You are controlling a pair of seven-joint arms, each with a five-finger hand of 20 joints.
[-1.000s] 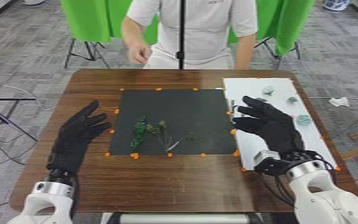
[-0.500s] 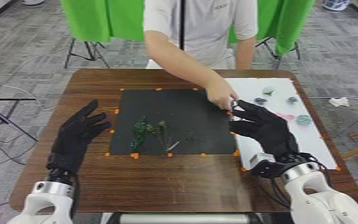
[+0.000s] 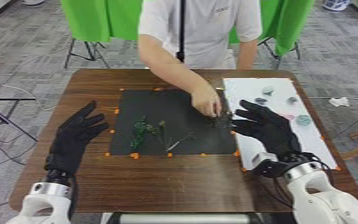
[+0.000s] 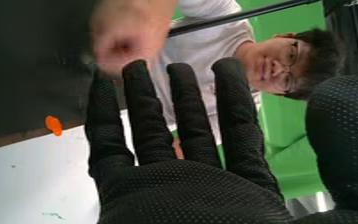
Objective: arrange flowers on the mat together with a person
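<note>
Over the left side of the brown table (image 3: 158, 185), beside the left edge of the black mat (image 3: 158, 105), the left hand (image 3: 79, 132) is where it was earlier, fingers loosely apart and holding nothing. On the mat, toward its near left corner, a leafy green stem (image 3: 140, 131) and, just right of it, thin stems with small heads (image 3: 162, 132) lie unchanged.

Farther right comes the difference: the person's hand (image 3: 206, 102), by the robot's right hand at the mat's right edge half a second ago, has shifted left and nearer the robot. Its fingers now point down to a dark, wispy sprig (image 3: 218, 120) inside that right edge.

The right hand (image 3: 264, 131) is over the left edge of the white sheet (image 3: 318, 145), fingers straight, thumb apart, nothing gripped. Toward the sheet's right edge, a pale green flower (image 3: 302, 120) has not moved
</note>
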